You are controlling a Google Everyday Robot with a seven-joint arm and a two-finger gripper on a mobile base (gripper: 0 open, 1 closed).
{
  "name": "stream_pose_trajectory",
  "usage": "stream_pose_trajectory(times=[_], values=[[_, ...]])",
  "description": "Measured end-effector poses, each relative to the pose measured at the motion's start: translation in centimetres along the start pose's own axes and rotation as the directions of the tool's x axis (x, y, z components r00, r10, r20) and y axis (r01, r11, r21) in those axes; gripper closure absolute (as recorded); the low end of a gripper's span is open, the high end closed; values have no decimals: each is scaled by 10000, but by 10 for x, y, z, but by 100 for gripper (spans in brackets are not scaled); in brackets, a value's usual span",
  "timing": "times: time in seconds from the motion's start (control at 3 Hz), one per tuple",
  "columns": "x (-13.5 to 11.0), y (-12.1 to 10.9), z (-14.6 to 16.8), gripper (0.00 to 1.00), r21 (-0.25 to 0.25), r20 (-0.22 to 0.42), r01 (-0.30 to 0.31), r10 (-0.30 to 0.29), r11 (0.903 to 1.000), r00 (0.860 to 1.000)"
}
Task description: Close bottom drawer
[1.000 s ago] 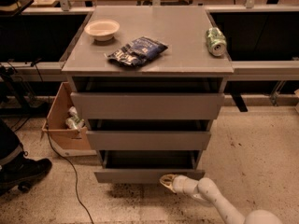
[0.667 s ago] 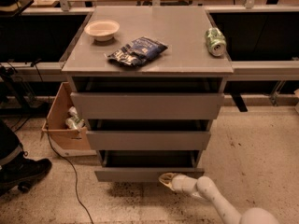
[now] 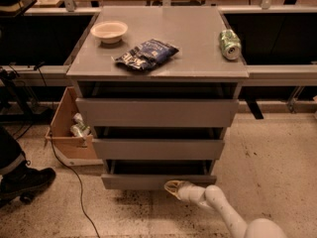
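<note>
Claw (image 3: 173,186) slightly nearer; perhaps against bottom drawer (image 3: 141,181).

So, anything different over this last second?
The gripper has edged slightly along the front of the bottom drawer, toward its middle, still at its lower edge. That drawer remains pulled out; the bowl, snack bag and can on top have not moved.
</note>
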State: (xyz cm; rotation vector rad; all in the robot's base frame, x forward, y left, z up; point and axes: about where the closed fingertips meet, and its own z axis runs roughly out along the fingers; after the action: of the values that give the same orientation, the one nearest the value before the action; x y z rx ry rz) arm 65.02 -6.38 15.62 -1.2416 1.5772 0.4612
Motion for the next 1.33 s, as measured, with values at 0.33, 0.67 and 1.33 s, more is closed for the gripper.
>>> stream_pose_trajectory(times=[0.33, 0.67, 1.33], values=[[-30, 18, 47, 100, -560, 1276, 65, 7, 9984, 9918], [-38, 11, 56, 100, -437, 1682, 219, -143, 9988, 9856], [-39, -8, 59, 100, 228, 1733, 310, -345, 9993, 9843]])
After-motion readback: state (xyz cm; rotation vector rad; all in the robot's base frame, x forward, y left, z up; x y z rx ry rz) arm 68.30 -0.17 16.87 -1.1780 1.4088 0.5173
